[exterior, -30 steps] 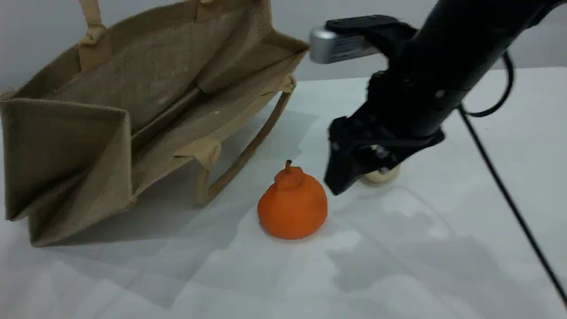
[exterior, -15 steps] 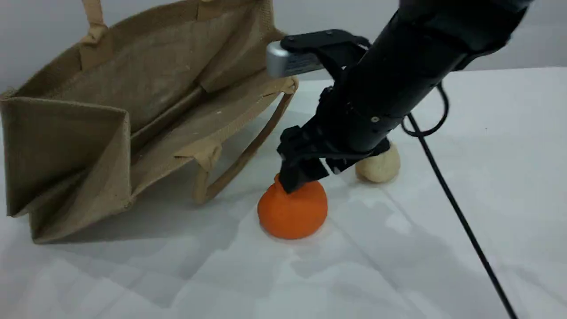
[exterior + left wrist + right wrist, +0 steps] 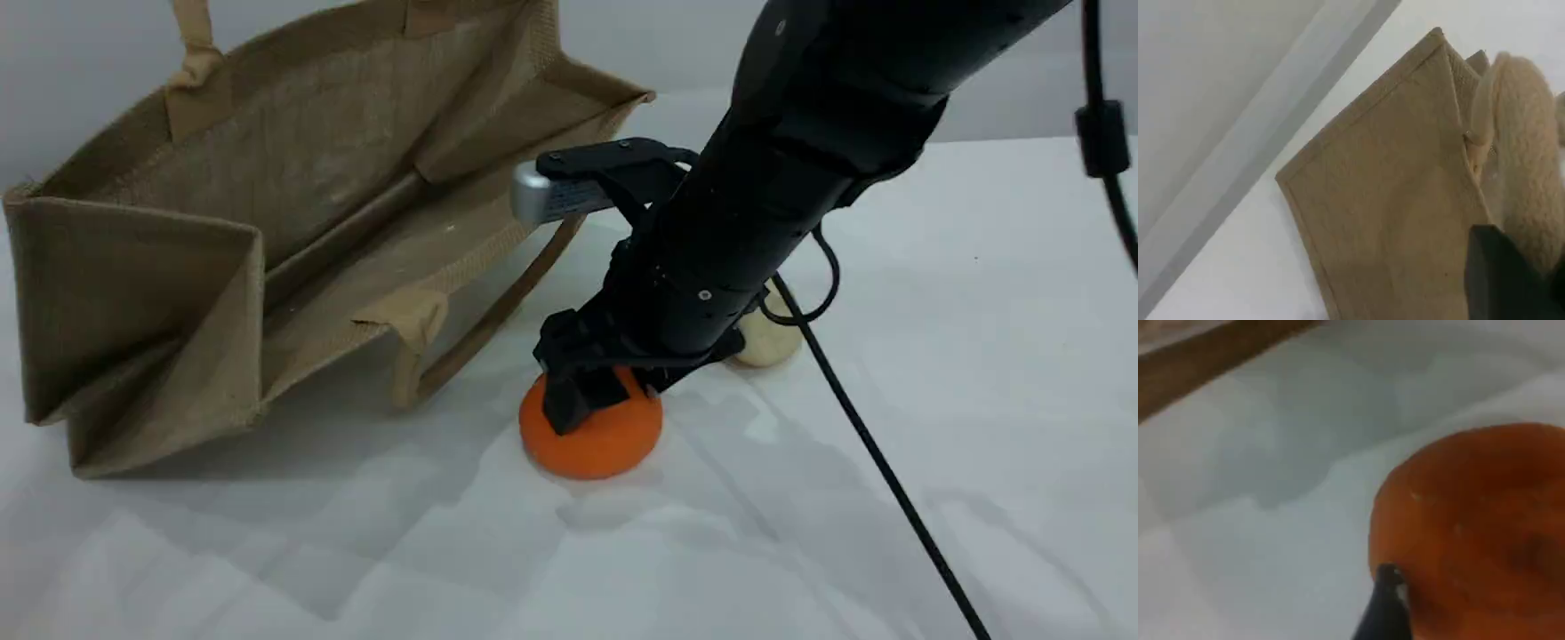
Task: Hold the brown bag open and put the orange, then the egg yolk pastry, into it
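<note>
**At frame centre, the first pick is pending**

The right gripper (image 3: 609, 396) has its jaws spread astride the orange (image 3: 605, 444), which is unlifted. Upper left, the brown bag (image 3: 267, 204) gapes, its handle (image 3: 1521, 147) pinched by the left gripper (image 3: 1511, 287), jaws closed. The egg yolk pastry (image 3: 772, 342) waits just right; nothing is bagged.

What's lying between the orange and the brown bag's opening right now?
In the scene view, only the bag's lower loop handle lies between the orange and the brown bag. The rest is bare white cloth.
</note>
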Robot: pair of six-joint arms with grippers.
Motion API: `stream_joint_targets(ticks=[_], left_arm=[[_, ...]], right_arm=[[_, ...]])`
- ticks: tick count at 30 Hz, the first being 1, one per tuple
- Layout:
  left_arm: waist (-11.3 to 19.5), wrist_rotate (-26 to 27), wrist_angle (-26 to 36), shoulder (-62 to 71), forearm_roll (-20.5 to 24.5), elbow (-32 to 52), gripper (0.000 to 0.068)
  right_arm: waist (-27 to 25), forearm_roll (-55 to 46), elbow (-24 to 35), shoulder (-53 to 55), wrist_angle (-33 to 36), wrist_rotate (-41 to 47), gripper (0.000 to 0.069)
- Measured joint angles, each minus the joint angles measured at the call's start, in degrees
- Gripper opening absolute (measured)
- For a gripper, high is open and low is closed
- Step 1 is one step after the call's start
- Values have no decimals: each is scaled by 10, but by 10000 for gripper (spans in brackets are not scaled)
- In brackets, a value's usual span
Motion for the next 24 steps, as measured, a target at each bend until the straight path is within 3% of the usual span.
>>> stream_joint_targets(ticks=[4,6,14,19,24], left_arm=[[0,0,0,0,0,0,81],[0,0,0,0,0,0,81],[0,0,0,0,-8,0,81],[0,-1,0,0,-8,0,81],[0,-2,0,0,-8,0,81]], right_arm=[[0,2,-2,2,-3,0,526],[0,2,-2,2,-3,0,468],[0,-23,-2,1,8,-13,57],[-1,-68,-1,-12,55,-6,27],[-1,-153,-1,-53,95,79,25]])
